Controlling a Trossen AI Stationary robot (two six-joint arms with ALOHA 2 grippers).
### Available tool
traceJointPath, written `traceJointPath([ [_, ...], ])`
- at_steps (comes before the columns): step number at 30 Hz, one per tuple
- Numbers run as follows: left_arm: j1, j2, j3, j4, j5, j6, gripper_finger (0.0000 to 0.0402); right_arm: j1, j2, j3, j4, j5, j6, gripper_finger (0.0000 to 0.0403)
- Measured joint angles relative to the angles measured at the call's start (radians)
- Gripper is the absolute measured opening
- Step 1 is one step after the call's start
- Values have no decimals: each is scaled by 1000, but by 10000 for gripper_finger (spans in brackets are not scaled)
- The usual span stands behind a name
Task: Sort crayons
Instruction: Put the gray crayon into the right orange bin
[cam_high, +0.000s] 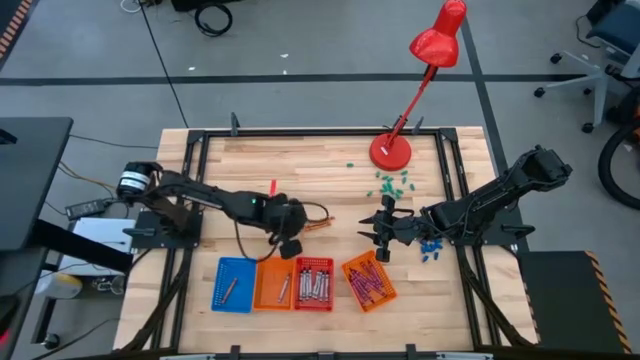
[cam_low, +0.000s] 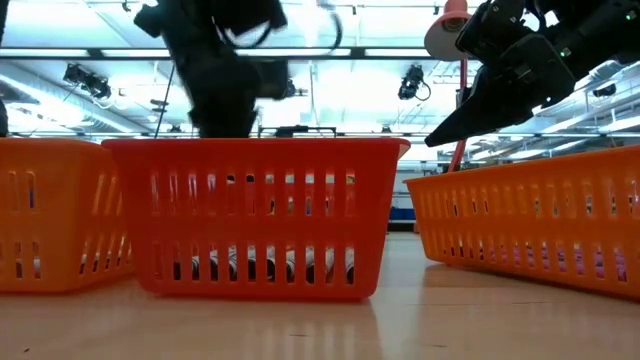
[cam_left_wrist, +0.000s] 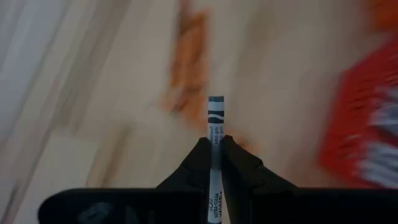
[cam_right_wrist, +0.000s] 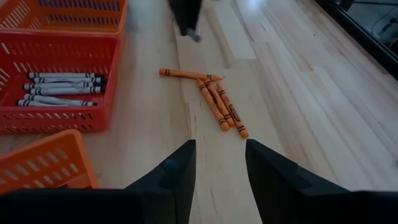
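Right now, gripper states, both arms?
Left gripper: shut on a grey crayon.
Right gripper: open, holding nothing.

Your high view looks down at a slant on the table (cam_high: 330, 160). The low one sits at tabletop height, close against the red basket (cam_low: 262, 215). The right wrist view faces that basket from three o'clock; the left wrist view looks blurred, perhaps downward.

Upper left of the low view, the left pincer (cam_low: 215, 70) is a dark blur; the crayon (cam_left_wrist: 215, 134) it grips runs off the wrist picture's bottom edge.
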Motion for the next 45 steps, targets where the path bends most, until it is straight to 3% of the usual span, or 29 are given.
traceJointPath([
  [8, -126, -10, 3, 241, -10, 269, 29, 0, 0, 0, -4, 1, 0, 144],
  [18, -344, -12, 3, 283, -54, 700, 30, -1, 0, 0, -28, 46, -4, 144],
  [25, -520, -12, 5, 276, -300, 784, 30, -11, 0, 0, -36, 55, -3, 144],
  [31, -621, -9, 5, 207, -430, 783, 30, -32, 0, 0, -36, 49, 0, 144],
  [39, -654, -8, 6, 64, -424, 754, 30, -60, 0, 0, -54, 46, -10, 144],
  [45, -642, -7, 6, -65, -347, 909, 38, -85, 0, 0, -61, 45, -16, 144],
])
